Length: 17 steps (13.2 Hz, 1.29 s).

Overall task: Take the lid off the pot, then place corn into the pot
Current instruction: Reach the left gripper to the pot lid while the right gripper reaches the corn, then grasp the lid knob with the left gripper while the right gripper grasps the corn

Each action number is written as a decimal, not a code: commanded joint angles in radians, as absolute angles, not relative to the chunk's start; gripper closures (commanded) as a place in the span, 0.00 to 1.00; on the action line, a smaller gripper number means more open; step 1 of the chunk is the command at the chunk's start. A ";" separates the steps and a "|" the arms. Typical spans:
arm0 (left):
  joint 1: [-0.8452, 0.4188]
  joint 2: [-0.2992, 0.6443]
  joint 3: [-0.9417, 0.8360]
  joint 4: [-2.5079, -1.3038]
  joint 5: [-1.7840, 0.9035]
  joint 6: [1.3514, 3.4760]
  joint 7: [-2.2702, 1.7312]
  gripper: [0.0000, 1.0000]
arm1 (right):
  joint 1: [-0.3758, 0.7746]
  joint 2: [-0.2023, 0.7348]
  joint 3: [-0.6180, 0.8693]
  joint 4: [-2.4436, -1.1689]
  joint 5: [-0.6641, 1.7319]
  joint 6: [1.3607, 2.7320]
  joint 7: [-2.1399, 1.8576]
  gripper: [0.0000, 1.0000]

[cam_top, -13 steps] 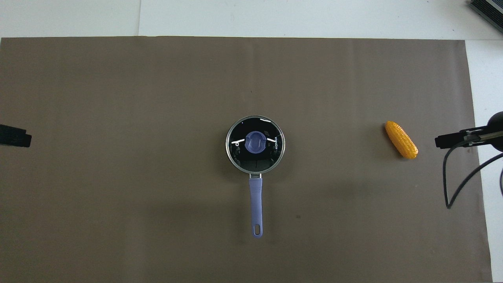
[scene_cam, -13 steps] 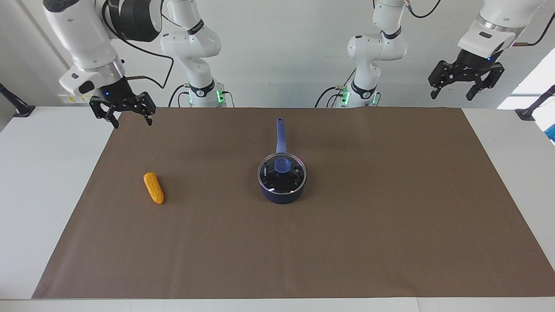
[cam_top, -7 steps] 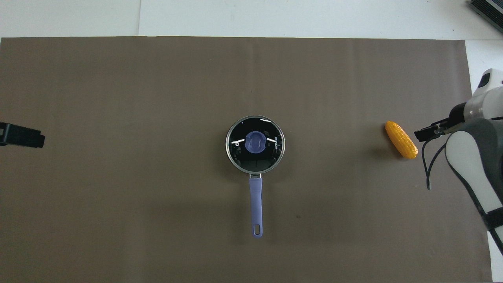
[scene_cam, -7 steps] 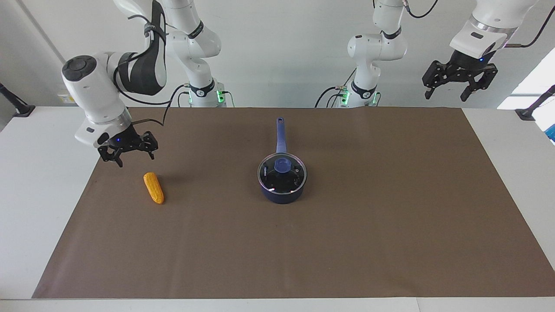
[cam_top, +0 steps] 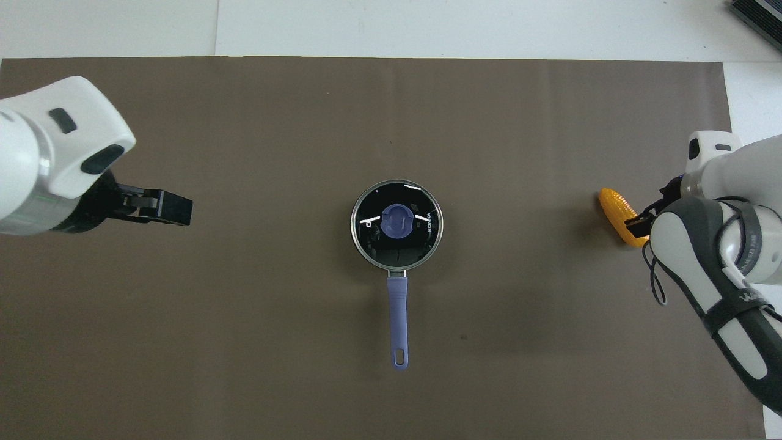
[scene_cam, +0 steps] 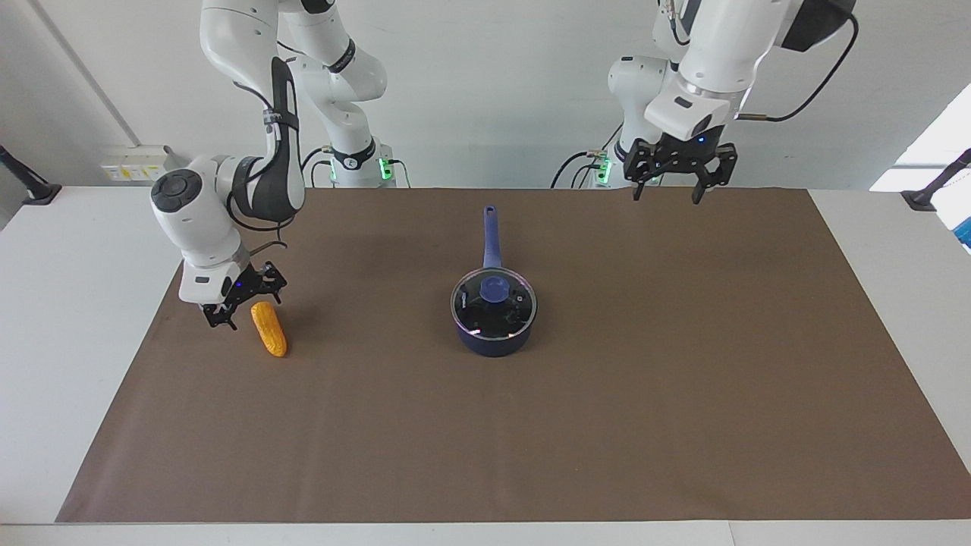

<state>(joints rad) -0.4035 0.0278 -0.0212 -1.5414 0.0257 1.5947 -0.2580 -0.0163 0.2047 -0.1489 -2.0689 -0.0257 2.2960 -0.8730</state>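
Observation:
The dark blue pot (scene_cam: pixel 493 339) stands mid-mat with its long handle (cam_top: pixel 397 318) pointing toward the robots. The glass lid (scene_cam: pixel 494 305) with its blue knob (cam_top: pixel 397 221) sits on the pot. The orange-yellow corn (scene_cam: pixel 270 331) lies on the mat toward the right arm's end. My right gripper (scene_cam: pixel 244 307) hangs open, low, at the corn's end nearer the robots; in the overhead view that gripper (cam_top: pixel 638 221) covers part of the corn (cam_top: pixel 613 203). Whether it touches I cannot tell. My left gripper (scene_cam: pixel 666 194) is open and empty, raised over the mat, (cam_top: pixel 177 211) toward the left arm's end.
A brown mat (scene_cam: pixel 683 379) covers most of the white table (scene_cam: pixel 76 341). A dark object (cam_top: pixel 757 12) lies at the table corner farthest from the robots, at the right arm's end. Black clamp stands (scene_cam: pixel 929 193) sit at both table ends.
My right gripper has come down from high over the mat to the corn. My left arm has swung inward from the table's end toward the pot. Pot, lid and corn have not moved.

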 commanded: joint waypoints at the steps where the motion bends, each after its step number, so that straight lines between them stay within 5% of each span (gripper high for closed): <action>1: -0.491 0.054 -0.005 -1.581 0.028 1.689 -0.369 0.00 | -0.046 0.210 -0.143 -2.131 -0.021 2.347 -0.905 0.00; 7: -0.656 0.234 -0.005 -1.568 0.044 1.844 -0.598 0.00 | -0.032 0.245 -0.141 -2.126 -0.015 2.387 -0.798 0.00; 8: -0.681 0.259 -0.003 -1.566 0.041 1.888 -0.623 0.00 | -0.034 0.247 -0.141 -2.126 -0.017 2.407 -0.805 0.03; 10: -0.695 0.299 -0.005 -1.565 0.041 1.936 -0.656 0.00 | -0.032 0.249 -0.141 -2.126 -0.015 2.408 -0.807 0.24; 14: -0.727 0.388 -0.003 -1.536 0.064 1.983 -0.706 0.00 | -0.021 0.249 -0.140 -2.128 -0.017 2.408 -0.798 0.34; 16: -0.724 0.405 -0.003 -1.536 0.066 2.037 -0.706 0.00 | -0.011 0.249 -0.140 -2.126 -0.017 2.408 -0.795 0.97; 17: -0.727 0.434 -0.002 -1.526 0.075 2.042 -0.706 0.00 | -0.009 0.252 -0.140 -2.122 -0.015 2.407 -0.781 1.00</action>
